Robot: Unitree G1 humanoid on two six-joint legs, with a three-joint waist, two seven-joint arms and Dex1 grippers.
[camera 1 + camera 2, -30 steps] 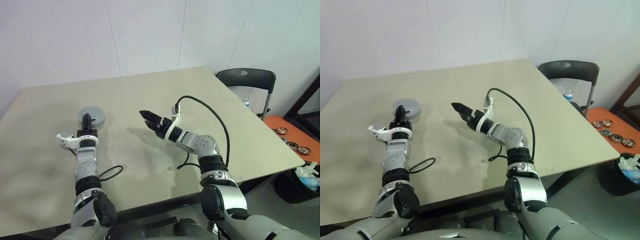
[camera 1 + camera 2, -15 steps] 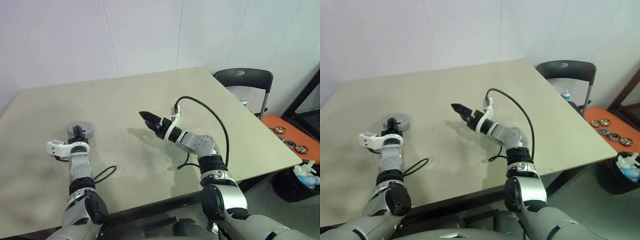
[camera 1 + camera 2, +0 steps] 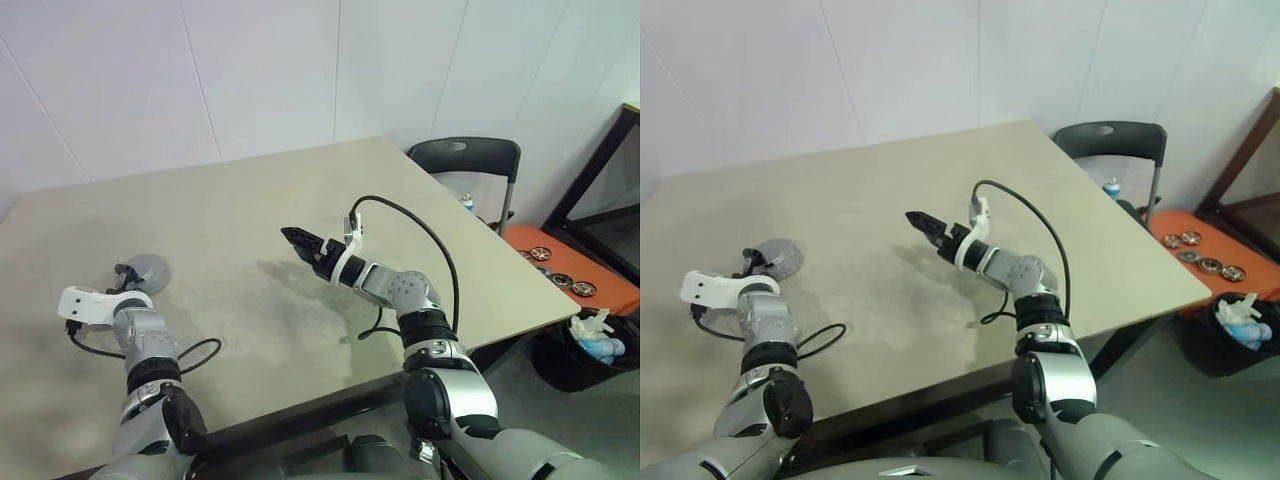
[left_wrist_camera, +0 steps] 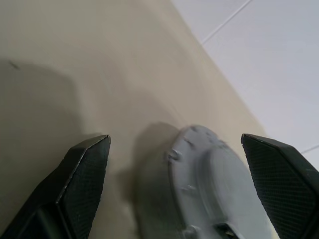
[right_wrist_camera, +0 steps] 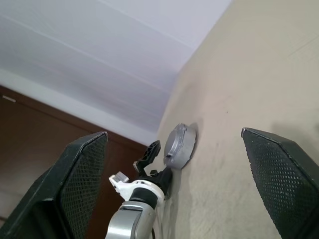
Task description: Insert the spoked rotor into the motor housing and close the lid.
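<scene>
The motor housing, a thick round grey drum with its lid on, lies flat on the table (image 3: 250, 190) at the near left. My left gripper (image 3: 124, 273) is right beside it, fingers spread wide and open. In the left wrist view the housing (image 4: 214, 184) sits just ahead, between the open fingers (image 4: 84, 174), unclamped. My right gripper (image 3: 300, 238) hovers open over the table's middle with nothing in it. Its wrist view looks across at the housing (image 5: 178, 146) and the left gripper (image 5: 149, 154). The spoked rotor is hidden or out of view.
A black cable (image 3: 200, 352) loops on the table near the front edge. Off the table's right corner stands a dark chair (image 3: 465, 155). Beyond it are an orange surface with several small wheels (image 3: 555, 275) and a bin (image 3: 590, 345). A white wall runs behind.
My left gripper moved left and nearer with the housing, rolled its wrist, then spread its fingers off it. The right arm held still. The whole view swung a little.
</scene>
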